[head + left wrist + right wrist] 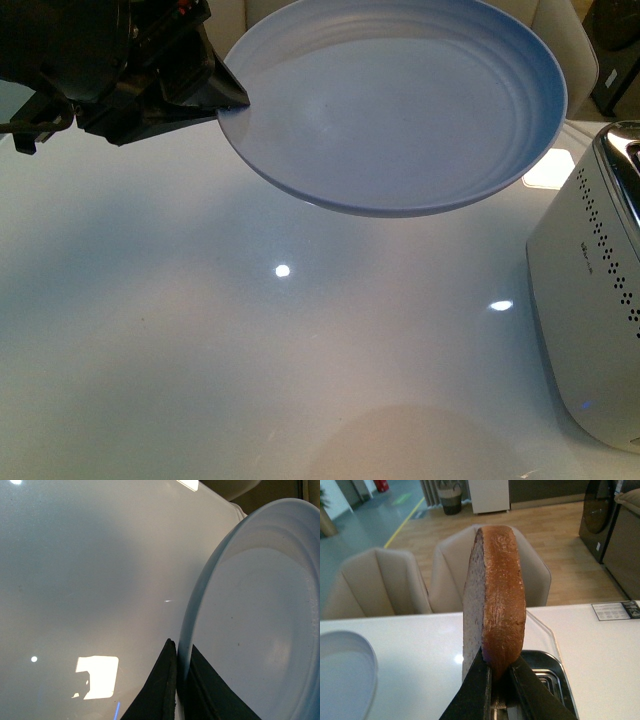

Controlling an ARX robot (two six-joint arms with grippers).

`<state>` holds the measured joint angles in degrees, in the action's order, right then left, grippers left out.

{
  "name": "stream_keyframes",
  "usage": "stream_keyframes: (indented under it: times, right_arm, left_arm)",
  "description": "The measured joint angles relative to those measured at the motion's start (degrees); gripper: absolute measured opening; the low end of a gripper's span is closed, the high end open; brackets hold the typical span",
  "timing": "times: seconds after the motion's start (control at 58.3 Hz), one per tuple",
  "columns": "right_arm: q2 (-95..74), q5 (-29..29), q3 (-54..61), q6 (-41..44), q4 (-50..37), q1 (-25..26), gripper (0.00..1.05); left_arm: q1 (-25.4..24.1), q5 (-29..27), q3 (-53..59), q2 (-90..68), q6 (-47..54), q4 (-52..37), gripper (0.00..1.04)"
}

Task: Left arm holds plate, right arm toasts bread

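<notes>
At the far left, the left end effector is closed narrow on the rim of the plate. The left wrist view shows one black jaw on each side of the edge. The plate is empty and held clear above the glossy white tabletop, its ridged inner face visible from the front. To the right, a white toaster stands on the tabletop, near the plate's right rim but apart from it. The right end effector shows only in its own wrist view. It pinches the bread by its lower edge, and the slice stands upright, crust edge-on, over the toaster's chrome top. Two beige chairs stand beyond the tabletop's far side.
</notes>
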<state>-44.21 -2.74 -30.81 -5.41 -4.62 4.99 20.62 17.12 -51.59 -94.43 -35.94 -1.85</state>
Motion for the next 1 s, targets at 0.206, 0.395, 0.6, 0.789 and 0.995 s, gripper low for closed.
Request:
stream_keyframes:
  times: [0.206,0.395,0.6,0.789,0.995]
  right_arm:
    - [0.13,2.38,4.94,6.73,0.0,-0.07,0.03]
    - [0.76,4.55,7.85,9.51,0.7,-1.62,0.03]
    - [0.81,6.64,9.57,10.01,2.84,-3.58,0.03]
    - [0.79,8.22,10.01,10.05,4.02,-4.15,0.03]
    - [0.0,8.98,10.23,10.03,4.24,-4.15,0.03]
  left_arm:
    - [0.0,0.0,0.0,0.0,0.02,0.0,0.03]
    - [0.0,0.0,0.0,0.0,0.02,0.0,0.03]
    - [0.0,0.0,0.0,0.0,0.0,0.0,0.03]
    - [0.0,0.02,0.0,0.0,0.02,0.0,0.03]
    - [0.0,0.0,0.0,0.0,0.02,0.0,0.03]
